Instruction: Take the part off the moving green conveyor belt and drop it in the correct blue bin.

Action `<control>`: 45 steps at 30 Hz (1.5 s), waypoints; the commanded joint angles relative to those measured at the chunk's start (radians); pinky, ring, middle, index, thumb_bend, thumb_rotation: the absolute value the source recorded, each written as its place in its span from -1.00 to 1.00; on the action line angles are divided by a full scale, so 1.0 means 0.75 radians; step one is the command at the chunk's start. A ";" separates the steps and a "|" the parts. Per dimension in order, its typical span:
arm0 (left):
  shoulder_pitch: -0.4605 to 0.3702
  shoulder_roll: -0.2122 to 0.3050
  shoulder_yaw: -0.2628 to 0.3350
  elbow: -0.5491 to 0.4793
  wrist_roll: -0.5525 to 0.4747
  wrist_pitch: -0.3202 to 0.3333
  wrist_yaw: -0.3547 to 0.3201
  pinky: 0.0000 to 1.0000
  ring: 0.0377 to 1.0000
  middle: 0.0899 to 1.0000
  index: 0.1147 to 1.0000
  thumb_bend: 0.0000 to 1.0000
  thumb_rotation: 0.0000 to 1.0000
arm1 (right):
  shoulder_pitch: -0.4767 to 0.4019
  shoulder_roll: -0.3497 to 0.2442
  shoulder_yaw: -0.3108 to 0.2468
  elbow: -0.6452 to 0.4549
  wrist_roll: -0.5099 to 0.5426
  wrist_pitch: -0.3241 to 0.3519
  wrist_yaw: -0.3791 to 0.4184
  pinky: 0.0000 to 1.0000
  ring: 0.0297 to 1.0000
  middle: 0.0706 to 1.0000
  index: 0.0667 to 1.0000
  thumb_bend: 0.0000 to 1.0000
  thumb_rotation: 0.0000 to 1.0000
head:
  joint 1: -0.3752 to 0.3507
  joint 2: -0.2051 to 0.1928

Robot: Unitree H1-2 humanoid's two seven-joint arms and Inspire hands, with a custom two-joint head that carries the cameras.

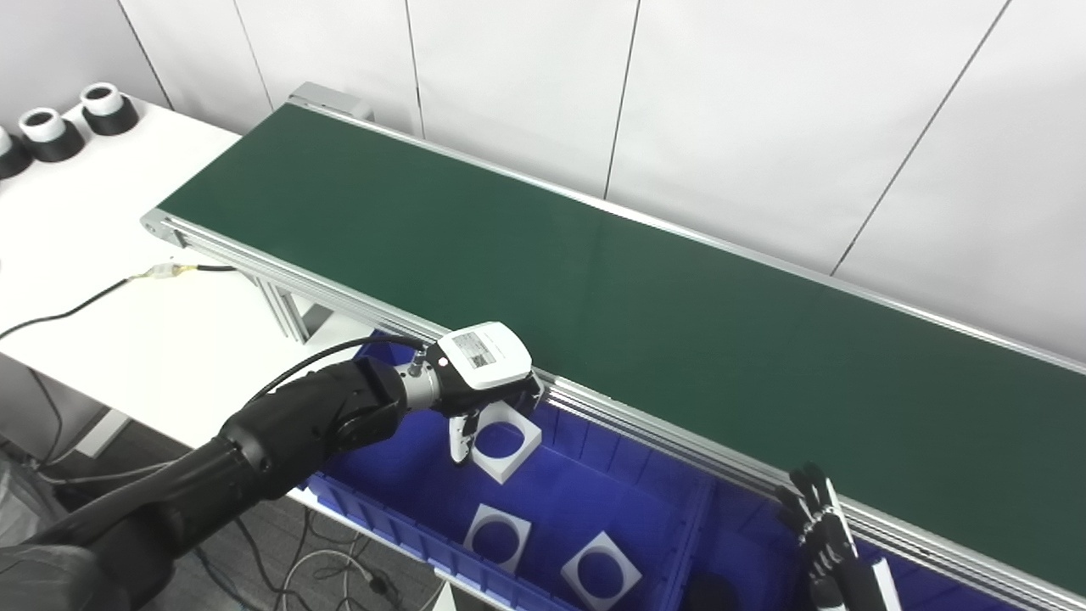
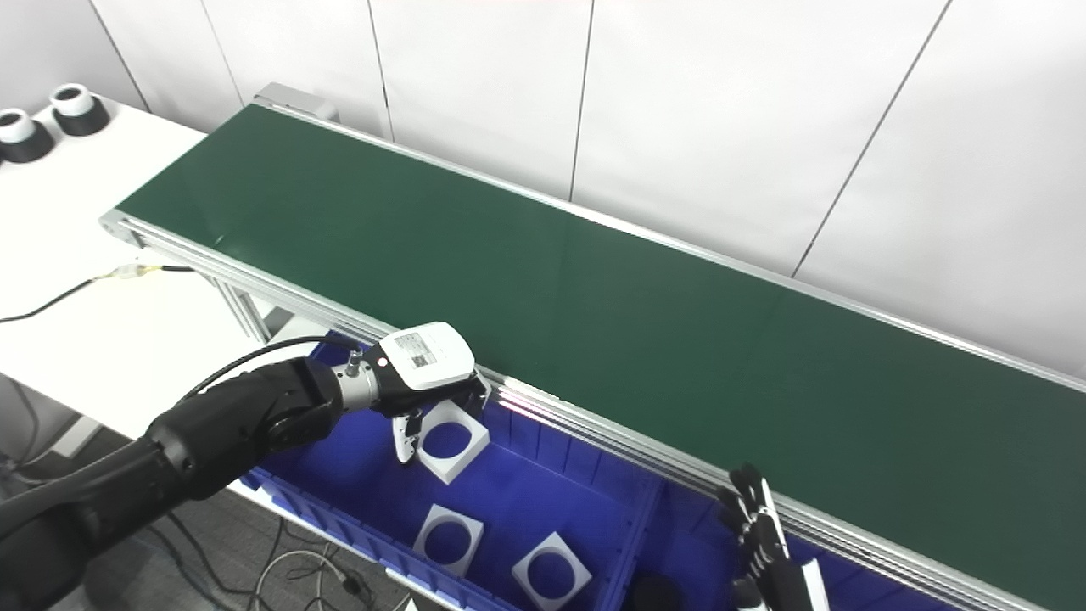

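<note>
White panelled wall behind one bare green conveyor belt (image 1: 594, 280), left hand (image 1: 479, 373) gripping one white square ring part (image 1: 506, 441) above blue plastic bin (image 1: 407, 488), two identical parts inside (image 1: 498, 536) (image 1: 601, 570), right hand (image 1: 819, 530) fingers spread, holding nothing, three black-and-white cylinders (image 1: 103, 109) on white table (image 1: 102, 255).

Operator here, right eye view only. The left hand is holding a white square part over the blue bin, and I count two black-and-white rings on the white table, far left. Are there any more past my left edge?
Observer: Yes. The left eye view shows a third ring on the white table.
Operator: Where does it sit relative to my two?
Observer: It's in the same row, next after the middle ring. That puts it on the side away from the far ring, nearer the robot.
Operator: Can you see all of it?
Observer: No. The picture's left edge cuts it, so only its right part shows: a sliver of white top over a black base.
</note>
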 commanded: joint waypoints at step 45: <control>0.031 0.144 0.109 -0.549 -0.242 -0.034 -0.420 -0.15 -0.13 -0.17 -0.11 0.04 -1.00 | -0.013 0.023 0.002 -0.019 -0.019 -0.058 -0.008 0.76 0.85 0.93 1.00 0.66 0.82 | -0.027 -0.047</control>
